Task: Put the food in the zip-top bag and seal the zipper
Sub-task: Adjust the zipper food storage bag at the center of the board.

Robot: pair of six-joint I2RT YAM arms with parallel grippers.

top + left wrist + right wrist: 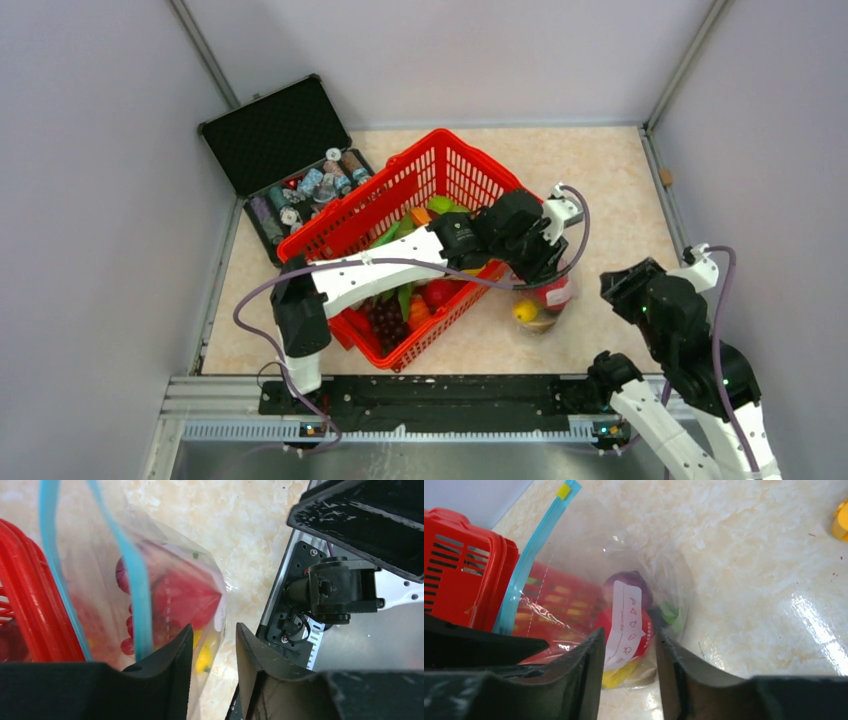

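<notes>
Clear zip-top bag (pixel 545 310) beside red basket (pixel 478 168)

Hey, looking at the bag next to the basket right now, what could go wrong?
The zipper strips stand apart, so the zip-top bag is unsealed. Nothing grips it, so it may slump and spill the food. The open left gripper appears to straddle the bag's side, so closing there could pinch film, not zipper.

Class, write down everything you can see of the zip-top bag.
The zip-top bag is clear, soft, crinkled plastic with a white printed label and a light-blue zipper whose two strips stand apart, so the mouth looks unsealed. It stands on the table, leaning against the red basket, and holds red, purple, yellow and green food.
</notes>
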